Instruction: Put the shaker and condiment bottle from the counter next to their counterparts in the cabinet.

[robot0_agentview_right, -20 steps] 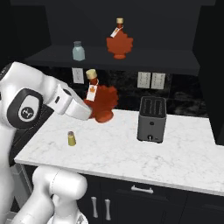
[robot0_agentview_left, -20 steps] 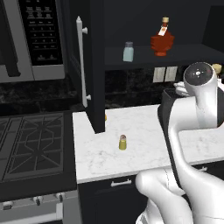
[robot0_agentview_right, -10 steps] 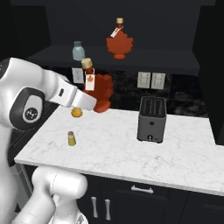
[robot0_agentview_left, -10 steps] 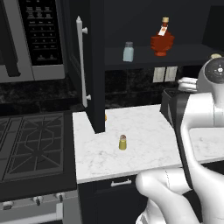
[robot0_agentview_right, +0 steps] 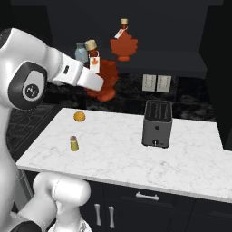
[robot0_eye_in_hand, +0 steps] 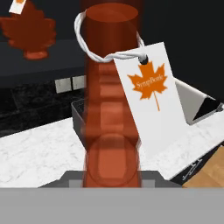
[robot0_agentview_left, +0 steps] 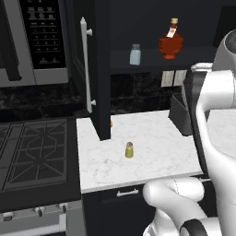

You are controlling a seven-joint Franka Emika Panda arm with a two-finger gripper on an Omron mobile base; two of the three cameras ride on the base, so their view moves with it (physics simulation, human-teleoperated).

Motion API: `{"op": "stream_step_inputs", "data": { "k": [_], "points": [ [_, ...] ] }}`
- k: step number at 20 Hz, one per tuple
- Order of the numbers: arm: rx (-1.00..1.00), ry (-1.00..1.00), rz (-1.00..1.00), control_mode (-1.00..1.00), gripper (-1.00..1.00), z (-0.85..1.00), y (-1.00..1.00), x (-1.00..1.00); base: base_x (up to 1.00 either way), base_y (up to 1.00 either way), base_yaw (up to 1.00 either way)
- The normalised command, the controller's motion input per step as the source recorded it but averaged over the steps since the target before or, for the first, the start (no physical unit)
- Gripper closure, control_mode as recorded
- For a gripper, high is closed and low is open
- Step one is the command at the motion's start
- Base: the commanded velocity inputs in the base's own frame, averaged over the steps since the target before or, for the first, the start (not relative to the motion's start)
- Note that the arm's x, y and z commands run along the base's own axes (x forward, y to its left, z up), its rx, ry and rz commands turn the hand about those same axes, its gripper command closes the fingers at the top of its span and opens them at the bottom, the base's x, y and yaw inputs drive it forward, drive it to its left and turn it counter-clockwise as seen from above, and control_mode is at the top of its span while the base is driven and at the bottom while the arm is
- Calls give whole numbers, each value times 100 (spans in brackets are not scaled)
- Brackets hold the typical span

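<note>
We saw the tool (robot0_agentview_right: 103, 86) clamped, as far as the hand view let us judge, on the red-orange squat bottle with a tan cork cap (robot0_agentview_right: 102, 77), held aloft above the back of the white marble desk (robot0_agentview_right: 136, 149), just below the dark cabinet shelf (robot0_agentview_right: 172, 63). On that shelf stood the matching red-orange bottle (robot0_agentview_left: 171, 40) and the pale blue-grey shaker (robot0_agentview_left: 135, 54). The small yellow-olive shaker (robot0_agentview_left: 129, 150) stood upright near the desk's front edge. A dark toaster (robot0_agentview_right: 157, 123) sat toward the back.

The marble counter (robot0_agentview_right: 190, 165) bore the yellow shaker (robot0_agentview_right: 74, 143), a small orange (robot0_agentview_right: 79, 116) and a toaster (robot0_agentview_right: 157, 123).
</note>
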Motion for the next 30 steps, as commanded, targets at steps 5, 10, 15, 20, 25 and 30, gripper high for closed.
{"op": "stream_step_inputs", "data": {
  "k": [5, 10, 15, 20, 25, 30],
  "points": [
    [0, 16, 2, -100, 100, 56, -3, 35, 0, 0, 0],
    [0, 4, 21, -100, 100, 21, -25, 47, 0, 0, 0],
    [0, 2, 23, -100, 100, -7, -12, 49, 0, 0, 0],
    [2, 0, 2, -100, 100, -9, -1, 65, 0, 0, 0],
    [1, -2, 0, -100, 100, -1, -14, 50, 0, 0, 0],
    [0, -10, 0, -100, 100, -9, -7, 34, 0, 0, 0]
  ]
}}
